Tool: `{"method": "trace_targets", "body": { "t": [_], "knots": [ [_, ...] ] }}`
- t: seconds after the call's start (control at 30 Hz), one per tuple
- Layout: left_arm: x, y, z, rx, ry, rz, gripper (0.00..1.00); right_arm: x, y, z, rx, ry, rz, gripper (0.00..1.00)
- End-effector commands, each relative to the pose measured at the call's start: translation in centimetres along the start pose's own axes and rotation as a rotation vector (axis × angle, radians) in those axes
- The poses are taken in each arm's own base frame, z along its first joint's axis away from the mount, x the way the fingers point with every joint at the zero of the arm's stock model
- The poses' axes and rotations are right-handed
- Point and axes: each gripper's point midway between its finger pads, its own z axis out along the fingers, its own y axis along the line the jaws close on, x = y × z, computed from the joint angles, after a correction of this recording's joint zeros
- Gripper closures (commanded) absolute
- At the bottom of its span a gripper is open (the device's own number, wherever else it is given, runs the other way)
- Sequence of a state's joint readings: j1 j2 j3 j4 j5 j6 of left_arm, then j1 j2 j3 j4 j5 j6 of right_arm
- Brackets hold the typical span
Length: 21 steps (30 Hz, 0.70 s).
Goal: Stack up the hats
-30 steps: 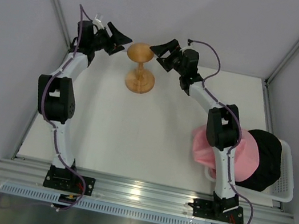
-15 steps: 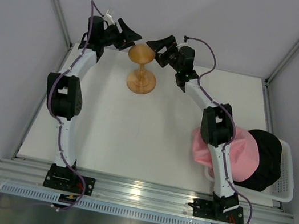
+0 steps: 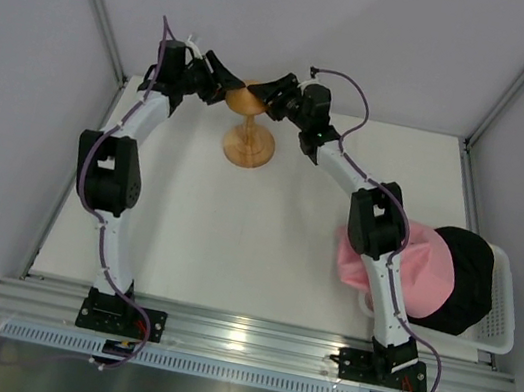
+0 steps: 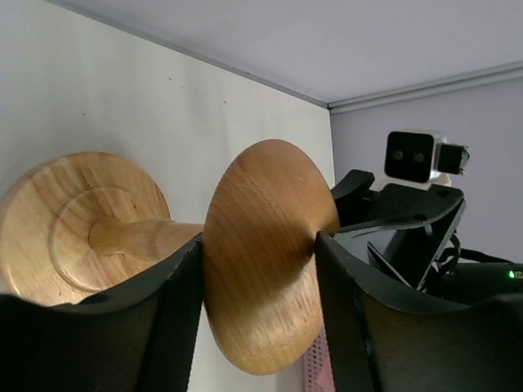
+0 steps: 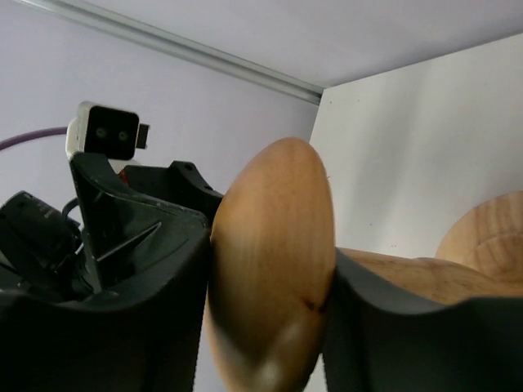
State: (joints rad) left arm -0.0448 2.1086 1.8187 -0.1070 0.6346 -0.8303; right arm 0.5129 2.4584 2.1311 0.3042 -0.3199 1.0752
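Two hats lie in the white basket (image 3: 502,318) at the right edge: a pink hat (image 3: 426,271) and a black hat (image 3: 469,278) beside it. Both grippers are far from them, reaching to the back of the table. My left gripper (image 3: 229,85) (image 4: 260,245) and right gripper (image 3: 278,91) (image 5: 270,253) pinch the round top (image 3: 248,100) of the wooden stand (image 3: 247,143) from opposite sides. In each wrist view the rounded top (image 4: 270,188) (image 5: 274,245) fills the gap, and both black fingers (image 4: 167,327) (image 5: 384,327) press on the wood.
The stand's base (image 4: 73,220) rests on the white table (image 3: 234,242) near the back wall. Grey walls close in left, right and behind. The right arm's elbow (image 3: 375,216) hangs next to the pink hat.
Both grippers moved inward to the stand's top, then closed from wide open onto it. The hats and basket have not moved.
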Motion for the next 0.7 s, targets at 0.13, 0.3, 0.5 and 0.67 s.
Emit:
{"method": "trace_targets", "body": {
  "t": [0.13, 0.3, 0.5, 0.67],
  "knots": [
    [2.3, -4.7, -0.7, 0.095, 0.027, 0.012, 0.63, -0.3, 4.6, -1.5, -0.051, 0.017, -0.057, 0.69],
    [4.6, -5.0, -1.3, 0.121, 0.044, -0.029, 0.70, 0.2, 4.6, -3.0, -0.026, 0.030, -0.047, 0.71],
    [6.9, -8.2, -3.0, 0.170, 0.046, -0.026, 0.73, 1.9, 4.5, -4.9, 0.015, 0.083, 0.037, 0.76],
    [10.5, -11.5, -4.4, 0.205, 0.082, -0.031, 0.75, 3.4, 6.6, -7.8, 0.022, 0.094, 0.020, 0.77]
  ]
}}
